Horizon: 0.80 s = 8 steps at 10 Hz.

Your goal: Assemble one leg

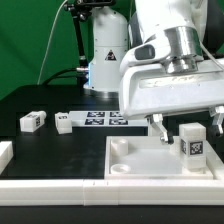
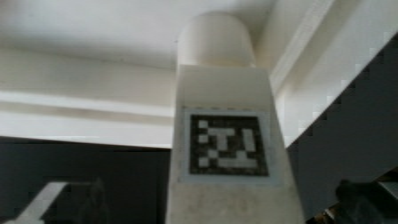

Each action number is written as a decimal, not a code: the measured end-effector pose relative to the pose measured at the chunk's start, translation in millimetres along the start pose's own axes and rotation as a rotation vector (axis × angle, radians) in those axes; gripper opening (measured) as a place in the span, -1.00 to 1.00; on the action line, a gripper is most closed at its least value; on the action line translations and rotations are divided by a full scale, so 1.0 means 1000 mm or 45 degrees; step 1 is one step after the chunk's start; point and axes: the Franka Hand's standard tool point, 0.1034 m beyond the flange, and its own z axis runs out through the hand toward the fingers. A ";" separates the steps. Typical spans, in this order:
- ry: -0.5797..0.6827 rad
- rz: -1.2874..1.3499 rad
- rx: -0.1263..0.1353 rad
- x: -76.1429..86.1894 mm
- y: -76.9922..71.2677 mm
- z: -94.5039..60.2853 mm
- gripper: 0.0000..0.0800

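Note:
A leg [image 1: 192, 141], a small white block with a marker tag on its face, stands upright at the panel's corner on the exterior view's right. The large white panel [image 1: 140, 165] lies flat on the black table. My gripper [image 1: 188, 130] hangs over this leg, open, with one finger [image 1: 159, 127] on each side and a gap to the leg on both. In the wrist view the leg [image 2: 228, 150] fills the middle, tag facing the camera, between the dark fingertips [image 2: 363, 200] of the gripper [image 2: 205, 208]. Two more legs [image 1: 32, 121] [image 1: 64, 122] lie loose on the table.
The marker board [image 1: 103, 120] lies behind the panel. A white part [image 1: 4, 153] shows at the exterior view's left edge. A white bar [image 1: 80, 195] runs along the front. The robot's base [image 1: 107, 55] stands at the back.

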 end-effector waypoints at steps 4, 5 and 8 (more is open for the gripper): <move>-0.214 -0.004 0.055 -0.008 -0.009 0.002 0.62; -0.334 0.008 0.080 -0.005 -0.010 0.000 0.62; -0.384 0.044 0.056 0.001 0.009 0.002 0.62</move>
